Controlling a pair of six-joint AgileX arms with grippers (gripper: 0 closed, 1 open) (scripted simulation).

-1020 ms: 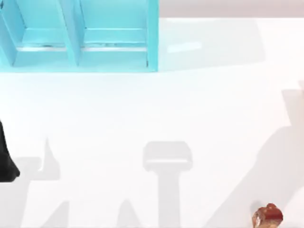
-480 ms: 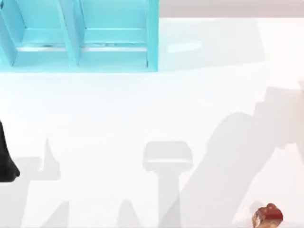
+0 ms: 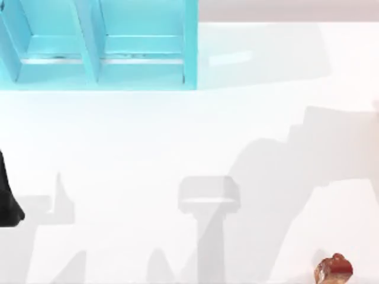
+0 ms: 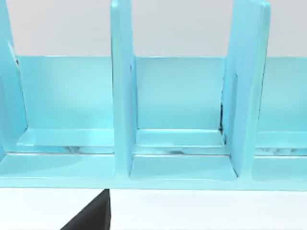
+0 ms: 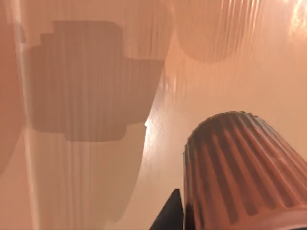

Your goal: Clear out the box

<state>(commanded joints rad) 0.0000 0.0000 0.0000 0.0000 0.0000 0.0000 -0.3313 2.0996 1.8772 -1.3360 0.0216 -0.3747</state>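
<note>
Top view: white table [image 3: 148,142]. Light-blue divided box w/ upright partitions [image 3: 98,44] at far left, cut off by top and left edges; two compartments visible, both bare inside. Dark part of left arm [image 3: 7,198] at left edge, mid-height, mostly out of frame; left gripper itself not discernible, finger state cannot be told. Small reddish-brown glossy lump [image 3: 333,269] at near right, partly cut by lower edge; identity hard to make out. Grey shadows cross table's near and right areas.

Left wrist view: same box [image 4: 177,120] seen front-on, close. Three compartments in part, outer two cropped by frame sides; partitions run past upper edge. Floors and back walls bare, faint scuff marks along floor seams. Strip of table [image 4: 216,211] in front of box. Black wedge [image 4: 93,215] at lower edge, cropped; likely part of left gripper but too little shown to tell if open or shut.

Right wrist view: orange-tinted surface w/ blocky shadow. Reddish-brown ribbed cylindrical object [image 5: 244,172] very close to lens, cropped at lower and right edges; identity unclear. Small black tip [image 5: 169,215] just beside it at lower edge, cropped. Right gripper's fingers not distinguishable; whether it grips ribbed object cannot be told.
</note>
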